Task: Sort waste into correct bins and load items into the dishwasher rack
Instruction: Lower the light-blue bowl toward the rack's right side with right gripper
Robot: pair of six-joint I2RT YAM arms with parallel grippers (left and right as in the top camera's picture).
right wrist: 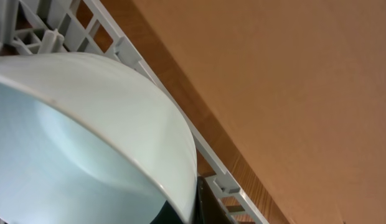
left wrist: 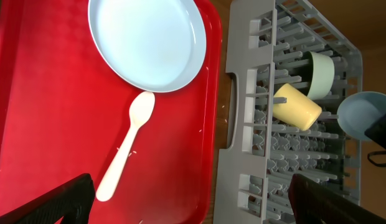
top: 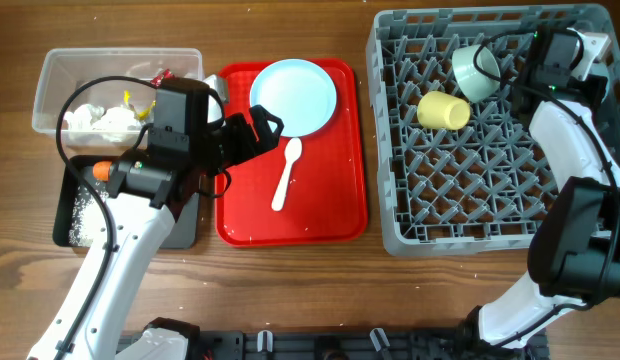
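**Fig.** Left gripper (left wrist: 190,180), jaws wide apart, hangs over the red tray (left wrist: 31,93), which bears one light-blue plate (left wrist: 146,40) and one white spoon (left wrist: 121,158) (spoon head just beside the plate's rim). Its arm crosses the black tray (top: 65,225), and the clear tub (top: 50,100) sits just beside that: two bins. Right arm bends over the dishwasher rack (top: 382,150), right gripper (top: 550,62) clamped on one light-blue bowl (left wrist: 361,112). One pale green bowl (top: 475,72) and one yellow cup (top: 443,110) lie inside.
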